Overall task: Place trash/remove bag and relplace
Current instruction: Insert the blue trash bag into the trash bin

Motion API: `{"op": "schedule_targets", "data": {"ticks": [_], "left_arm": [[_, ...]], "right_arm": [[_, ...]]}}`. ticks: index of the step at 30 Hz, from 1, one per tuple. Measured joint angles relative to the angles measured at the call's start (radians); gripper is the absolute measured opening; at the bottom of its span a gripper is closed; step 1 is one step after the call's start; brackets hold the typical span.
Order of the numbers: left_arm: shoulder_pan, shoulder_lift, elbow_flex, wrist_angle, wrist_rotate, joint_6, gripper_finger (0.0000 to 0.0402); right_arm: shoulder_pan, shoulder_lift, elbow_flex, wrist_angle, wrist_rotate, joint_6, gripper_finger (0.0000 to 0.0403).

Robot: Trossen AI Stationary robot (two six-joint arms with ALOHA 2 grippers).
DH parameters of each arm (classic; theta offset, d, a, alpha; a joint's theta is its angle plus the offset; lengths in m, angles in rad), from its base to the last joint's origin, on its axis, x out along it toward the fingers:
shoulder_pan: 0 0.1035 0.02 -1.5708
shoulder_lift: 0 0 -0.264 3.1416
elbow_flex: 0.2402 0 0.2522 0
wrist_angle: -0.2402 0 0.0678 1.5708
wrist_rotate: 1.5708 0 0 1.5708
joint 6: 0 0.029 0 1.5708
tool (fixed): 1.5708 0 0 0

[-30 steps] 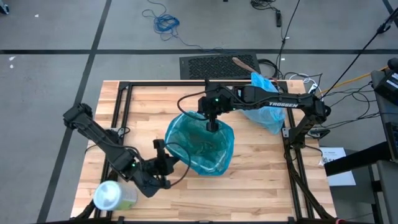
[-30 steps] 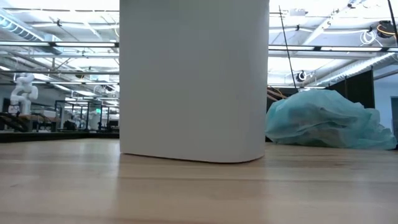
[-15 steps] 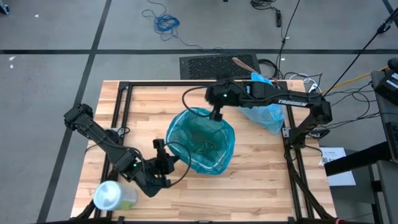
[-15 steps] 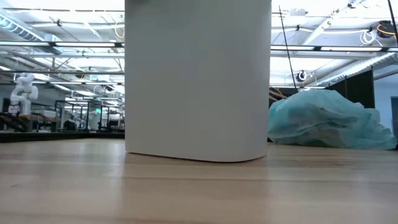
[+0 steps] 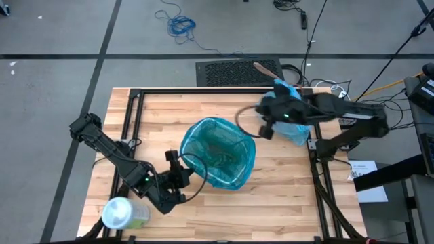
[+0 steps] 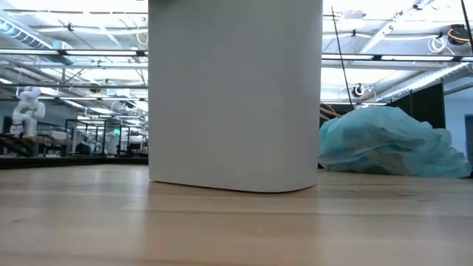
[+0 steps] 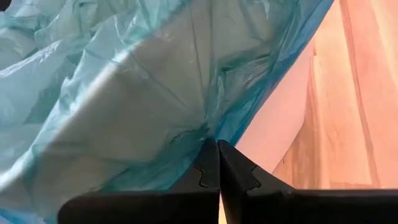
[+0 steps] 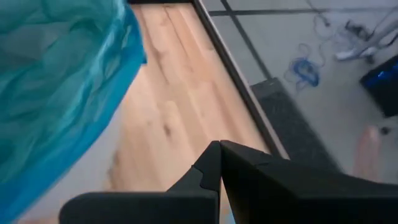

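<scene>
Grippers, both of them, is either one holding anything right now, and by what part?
The left gripper is shut on the teal bag, pinching its rim at the bin's edge. The right gripper is shut and empty.

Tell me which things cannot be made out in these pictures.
- Inside of the bin: in the high view the teal bag lining it hides any contents.
- Bin's top: cut off by the low view's upper edge.
- Left gripper: whether its shut jaws pinch the bag; folds hide it in the left wrist view.
- Pale blue bag: partly covered by the right arm.

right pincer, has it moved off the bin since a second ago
Yes. The right pincer, shut and empty, has swung from above the teal-lined bin toward the table's right edge, beside the pale blue bag.
</scene>
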Motion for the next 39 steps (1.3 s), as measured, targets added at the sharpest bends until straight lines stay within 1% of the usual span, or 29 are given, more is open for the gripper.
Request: {"op": "schedule_targets", "data": {"ticks": [4,6,7,9,12,16,19,21,24,26,29,31,34,37,38,39], "left_arm": [[-0.001,0.0,0.0,-0.002,0.004,-0.02,0.0],[-0.001,0.0,0.0,-0.002,0.01,-0.019,0.0],[-0.001,0.0,0.0,-0.002,0.011,-0.019,0.0],[0.005,0.0,0.0,-0.005,0.012,-0.014,0.0],[0.016,0.0,0.0,-0.004,0.019,0.004,0.0],[0.029,0.0,0.0,-0.004,0.042,0.007,0.0],[0.031,0.0,0.0,-0.004,0.058,0.007,0.0],[0.031,0.0,0.0,-0.004,0.059,0.007,0.0],[0.031,0.0,0.0,-0.004,0.059,0.007,0.0],[0.031,0.0,0.0,-0.004,0.059,0.011,0.0],[0.031,0.0,0.0,-0.004,0.059,0.011,0.0],[0.031,0.0,0.0,-0.004,0.059,0.01,0.0],[0.031,0.0,0.0,-0.004,0.062,0.007,0.0],[0.031,0.0,0.0,-0.004,0.064,0.007,0.0],[0.031,0.0,0.0,-0.004,0.064,0.008,0.0],[0.031,0.0,0.0,-0.004,0.065,0.008,0.0]], "right_arm": [[0.066,-0.129,-0.133,0.028,0.004,0.173,0.0],[0.092,-0.183,-0.201,0.064,0.002,0.293,0.0],[0.102,-0.205,-0.23,0.074,-0.007,0.351,0.0002],[0.106,-0.233,-0.281,0.099,-0.057,0.428,0.001],[0.105,-0.253,-0.338,0.2,-0.148,0.48,0.0039],[0.106,-0.253,-0.364,0.306,-0.248,0.515,0.0099],[0.106,-0.249,-0.364,0.359,-0.292,0.541,0.0145],[0.106,-0.243,-0.364,0.392,-0.315,0.551,0.0169],[0.106,-0.225,-0.364,0.399,-0.335,0.567,0.0191],[0.106,-0.207,-0.364,0.394,-0.337,0.574,0.0195],[0.109,-0.179,-0.364,0.387,-0.341,0.58,0.0185],[0.118,-0.167,-0.364,0.375,-0.331,0.591,0.0163],[0.141,-0.162,-0.364,0.369,-0.288,0.593,0.0109],[0.169,-0.165,-0.364,0.364,-0.241,0.593,0.0036],[0.178,-0.167,-0.364,0.361,-0.226,0.591,0.0019],[0.185,-0.169,-0.363,0.361,-0.215,0.588,0.0011]]}}
